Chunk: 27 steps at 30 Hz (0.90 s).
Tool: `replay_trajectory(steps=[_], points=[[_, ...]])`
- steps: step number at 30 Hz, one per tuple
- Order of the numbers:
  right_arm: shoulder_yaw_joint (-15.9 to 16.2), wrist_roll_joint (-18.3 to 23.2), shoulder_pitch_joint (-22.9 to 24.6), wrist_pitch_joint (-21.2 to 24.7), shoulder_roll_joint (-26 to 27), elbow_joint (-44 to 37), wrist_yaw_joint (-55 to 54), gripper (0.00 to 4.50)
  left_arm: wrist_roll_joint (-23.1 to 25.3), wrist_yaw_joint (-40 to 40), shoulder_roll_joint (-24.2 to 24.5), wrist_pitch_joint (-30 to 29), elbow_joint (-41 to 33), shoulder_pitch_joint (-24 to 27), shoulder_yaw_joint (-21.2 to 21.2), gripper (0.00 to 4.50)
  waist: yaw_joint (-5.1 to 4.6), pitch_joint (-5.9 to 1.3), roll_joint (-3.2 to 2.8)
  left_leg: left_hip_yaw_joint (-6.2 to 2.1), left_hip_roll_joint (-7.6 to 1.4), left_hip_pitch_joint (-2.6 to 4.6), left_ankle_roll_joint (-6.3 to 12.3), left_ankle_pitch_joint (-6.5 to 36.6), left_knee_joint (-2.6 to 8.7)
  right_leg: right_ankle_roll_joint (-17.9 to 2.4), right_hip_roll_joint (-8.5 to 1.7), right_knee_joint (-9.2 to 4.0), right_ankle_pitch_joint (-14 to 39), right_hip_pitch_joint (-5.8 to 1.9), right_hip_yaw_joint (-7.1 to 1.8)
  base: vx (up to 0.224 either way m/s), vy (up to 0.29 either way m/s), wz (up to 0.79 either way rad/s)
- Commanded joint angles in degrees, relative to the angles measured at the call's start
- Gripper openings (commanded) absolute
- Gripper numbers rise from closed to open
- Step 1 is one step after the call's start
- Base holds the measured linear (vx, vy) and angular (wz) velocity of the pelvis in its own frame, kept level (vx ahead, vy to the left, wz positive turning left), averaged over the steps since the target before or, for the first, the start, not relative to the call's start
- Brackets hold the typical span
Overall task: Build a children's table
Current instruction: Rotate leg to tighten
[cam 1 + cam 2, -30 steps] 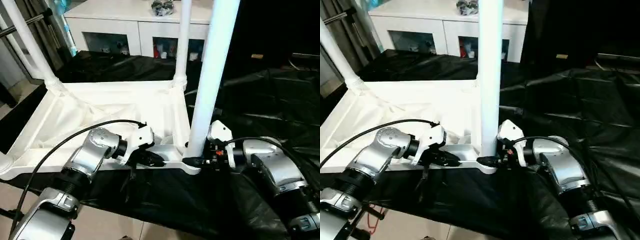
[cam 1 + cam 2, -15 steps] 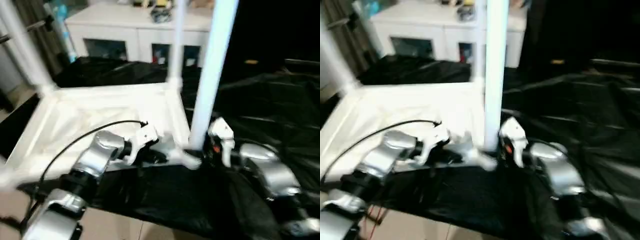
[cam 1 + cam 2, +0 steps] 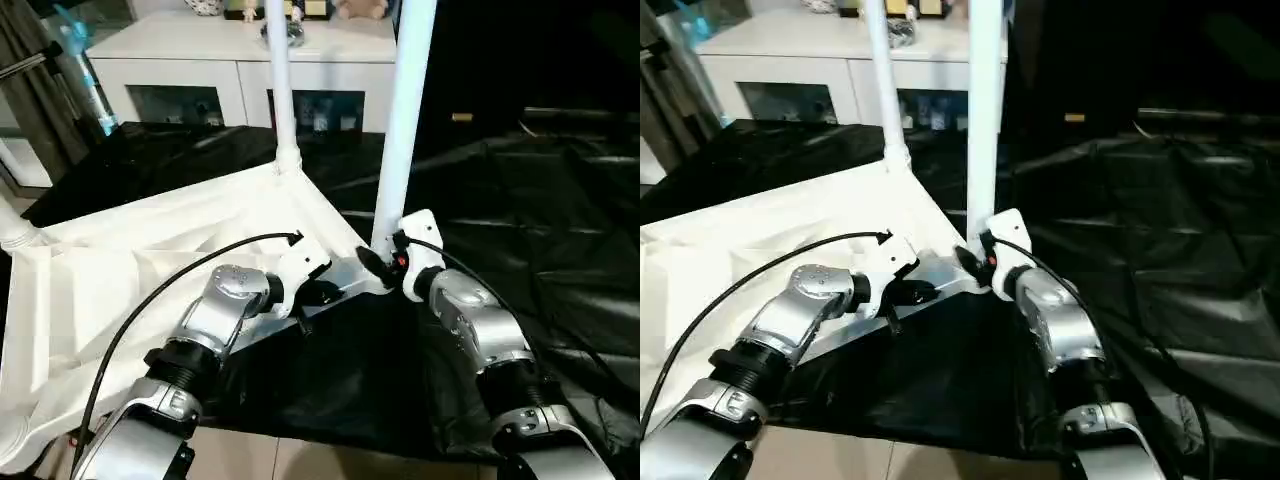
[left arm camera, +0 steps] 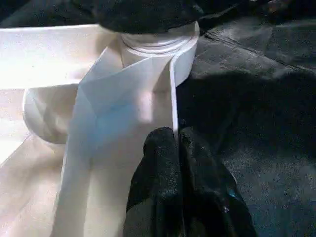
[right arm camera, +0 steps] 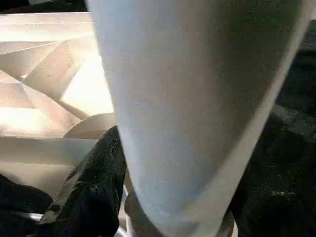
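Observation:
The white tabletop (image 3: 120,280) lies upside down on black sheeting, ribbed side up. Three white legs stand in its corner sockets: a near one (image 3: 400,130), a rear one (image 3: 280,90), and one at the far left (image 3: 15,228). My left gripper (image 3: 322,294) is shut on the tabletop's thin rim (image 4: 173,98), just beside the near corner socket (image 4: 158,44). My right gripper (image 3: 380,262) is closed around the base of the near leg (image 5: 187,108), with one black finger (image 5: 94,187) pressed against its side.
A white cabinet with glass doors (image 3: 200,60) stands behind the work. Crumpled black sheeting (image 3: 540,200) covers the ground to the right and front. Pale floor (image 3: 300,460) shows at the near edge. A black cable (image 3: 150,300) arcs over my left forearm.
The view has shifted and tilted. The tabletop now lies turned, its gripped corner farther from me. Both arms reach further forward, still holding the rim and the near leg.

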<state>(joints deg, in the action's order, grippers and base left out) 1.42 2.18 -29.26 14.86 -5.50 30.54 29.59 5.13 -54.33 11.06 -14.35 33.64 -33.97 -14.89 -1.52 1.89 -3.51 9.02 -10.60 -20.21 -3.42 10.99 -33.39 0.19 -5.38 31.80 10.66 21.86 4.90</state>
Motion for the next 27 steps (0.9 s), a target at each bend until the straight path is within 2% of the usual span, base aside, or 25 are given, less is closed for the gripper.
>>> replay_trajectory(steps=[1, 2, 4, 6, 7, 8, 9, 10, 11, 12, 13, 14, 15, 16, 18, 21, 22, 25, 27], points=[[5.9, 1.1, 2.1, 2.3, 2.2, 2.5, 6.6, 3.17, -2.2, -4.8, -1.5, 3.6, -2.5, -1.1, -3.8, 0.0, -0.13, -1.94, -0.06, -1.45, -1.85, 0.27, -0.25, 31.1, 5.59, -7.2, -3.15, -4.96, 28.6, -0.98, -1.85, 0.0, 0.0, 0.0], [6.9, 1.4, 2.8, 2.2, 0.9, 0.8, 9.7, 3.17, -2.6, -6.3, -0.7, 3.8, -3.2, -0.8, -3.8, 0.0, 0.22, -2.15, 0.41, -1.08, -1.92, 0.23, 0.21, 29.1, 5.51, -8.7, -3.14, -4.68, 25.5, -1.09, -2.13, 0.0, 0.0, 0.0], [9.0, 2.3, 4.2, 1.7, -1.5, -2.7, 15.4, 3.17, -3.3, -8.8, 0.6, 3.9, -4.4, -0.3, -3.6, 0.0, 0.98, -2.4, 0.5, -0.44, -2.15, -0.18, 1.67, 22.7, 5.38, -11.7, -3.15, -3.67, 17.1, -1.68, -2.63, 0.06, -0.023, 0.08], [10.2, 2.9, 5.0, 1.4, -3.0, -4.6, 18.8, 3.17, -3.7, -10.1, 1.3, 4.0, -5.0, 0.0, -3.5, 0.0, 1.48, -2.67, 0.57, 0.05, -2.12, 0.01, 2.98, 19.3, 4.96, -13.0, -3.12, -3.31, 14.6, -1.8, -2.75, 0.069, -0.032, 0.07], [11.8, 3.7, 6.2, 1.2, -5.8, -7.3, 24.0, 3.17, -3.9, -11.8, 2.3, 4.2, -5.4, 0.3, -3.5, 0.0, 1.67, -2.76, -0.05, 0.15, -2.08, 0.06, 3.17, 18.0, 4.9, -13.4, -3.12, -3.14, 13.5, -1.87, -2.83, 0.071, -0.034, 0.06], [12.9, 4.2, 7.0, 1.3, -7.9, -9.3, 27.5, 3.17, -4.2, -12.9, 3.0, 4.3, -5.7, 0.6, -3.5, 0.0, 2.15, -3.01, 0.33, 0.37, -2.16, 0.03, 4.23, 14.6, 4.62, -14.2, -2.83, -2.83, 9.4, -2.26, -2.79, 0.078, -0.031, 0.08], [13.7, 4.6, 7.5, 1.4, -9.3, -10.5, 29.9, 3.17, -4.3, -13.7, 3.5, 4.4, -5.9, 0.7, -3.5, 0.0, 2.8, -3.17, 0.32, 0.69, -2.31, 0.15, 5.6, 11.3, 4.3, -15.4, -2.69, -2.2, 4.8, -2.26, -2.85, 0.0, 0.0, 0.0], [14.3, 4.9, 8.1, 1.4, -11.2, -11.7, 32.7, 3.17, -4.6, -15.1, 4.2, 4.4, -6.1, 1.0, -3.5, 0.0, 3.14, -3.45, 0.1, 0.77, -2.28, -0.22, 6.97, 7.5, 3.92, -16.6, -2.69, -1.52, 0.2, -2.67, -2.76, 0.079, -0.024, 0.05], [14.3, 4.9, 8.1, 1.4, -11.2, -11.7, 32.7, 3.17, -4.6, -15.1, 4.2, 4.4, -6.1, 1.0, -3.5, 0.0, 3.43, -3.52, 0.05, 0.8, -2.32, -0.4, 7.58, 5.9, 3.8, -16.9, -2.69, -1.28, -1.5, -2.75, -2.73, 0.055, -0.023, 0.0], [15.0, 5.1, 8.6, 1.8, -14.2, -12.7, 36.8, 3.17, -5.0, -16.7, 5.2, 4.6, -6.2, 1.4, -3.4, 0.0, 3.9, -3.46, 0.11, 0.97, -2.26, -0.28, 8.18, 4.7, 3.58, -17.2, -2.73, -1.26, -2.4, -2.45, -2.71, 0.068, -0.031, 0.01], [15.1, 5.0, 8.6, 1.8, -14.5, -12.8, 37.3, 3.17, -5.0, -16.8, 5.4, 4.7, -6.2, 1.4, -3.4, 0.0, 3.96, -3.43, 0.89, 1.01, -2.2, -0.46, 8.38, 4.5, 3.47, -17.2, -2.7, -1.15, -2.4, -2.62, -2.75, 0.0, 0.0, 0.0], [15.3, 4.9, 8.8, 1.9, -15.5, -12.9, 38.8, 3.17, -5.1, -17.1, 5.8, 4.9, -6.0, 1.5, -3.4, 0.0, 4.59, -3.32, 0.61, 0.98, -2.27, -0.38, 8.45, 4.7, 3.39, -17.0, -2.85, -1.01, -0.1, -2.51, -2.86, 0.0, 0.0, 0.0], [15.5, 4.7, 8.8, 1.8, -16.1, -12.9, 39.8, 3.17, -5.1, -17.4, 6.1, 5.1, -5.9, 1.6, -3.3, 0.0, 4.71, -3.32, 0.5, 0.98, -2.34, -0.37, 8.35, 4.8, 3.44, -16.8, -2.89, -1.06, 0.9, -2.52, -2.86, 0.0, 0.0, 0.0], [15.7, 4.4, 8.9, 1.5, -16.7, -12.7, 41.0, 3.02, -5.1, -17.7, 6.6, 5.2, -5.9, 1.8, -3.3, 0.0, 4.99, -3.27, 0.71, 0.97, -2.37, -0.3, 7.85, 5.3, 3.52, -16.4, -2.86, -1.17, 2.9, -2.49, -2.85, 0.0, 0.0, 0.0], [16.1, 4.0, 9.0, 1.0, -17.6, -12.6, 42.1, 3.02, -5.2, -18.4, 7.2, 5.4, -5.9, 2.0, -3.2, 0.0, 5.13, -3.08, 0.65, 0.95, -2.46, -0.18, 6.79, 6.8, 3.76, -15.8, -2.81, -1.47, 6.1, -2.37, -2.89, 0.0, 0.0, 0.0], [16.0, 4.2, 8.8, 0.6, -18.1, -12.6, 42.2, 2.7, -5.3, -19.1, 7.9, 5.4, -6.2, 2.4, -3.1, 0.0, 4.98, -2.79, 0.43, 0.83, -2.49, -0.02, 4.66, 10.2, 4.2, -14.7, -2.71, -1.9, 10.3, -2.34, -2.93, 0.0, 0.0, 0.0], [16.0, 4.4, 8.8, 0.8, -18.1, -12.9, 42.3, 2.59, -5.3, -19.2, 8.0, 5.3, -6.4, 2.5, -3.1, 0.0, 4.97, -2.81, 0.95, 0.75, -2.47, -0.05, 4.28, 10.5, 4.23, -14.1, -2.84, -1.87, 11.7, -2.44, -3.02, 0.0, 0.0, 0.0], [16.2, 4.9, 8.9, 1.4, -18.1, -13.8, 42.6, 2.42, -5.5, -19.6, 8.3, 5.2, -6.7, 2.6, -2.8, 0.0, 4.94, -2.9, 0.75, 0.78, -2.54, 0.04, 4.14, 9.5, 4.21, -14.0, -2.74, -1.86, 11.0, -2.31, -3.08, 0.0, 0.0, 0.0], [16.7, 4.8, 8.9, 1.4, -17.8, -13.6, 42.9, 2.38, -5.7, -19.5, 8.3, 5.2, -6.6, 2.5, -2.6, 0.0, 4.91, -3.07, 0.67, 0.79, -2.43, -0.05, 4.44, 8.2, 4.02, -14.7, -2.69, -1.58, 8.0, -2.44, -3.06, 0.0, 0.0, 0.0]])
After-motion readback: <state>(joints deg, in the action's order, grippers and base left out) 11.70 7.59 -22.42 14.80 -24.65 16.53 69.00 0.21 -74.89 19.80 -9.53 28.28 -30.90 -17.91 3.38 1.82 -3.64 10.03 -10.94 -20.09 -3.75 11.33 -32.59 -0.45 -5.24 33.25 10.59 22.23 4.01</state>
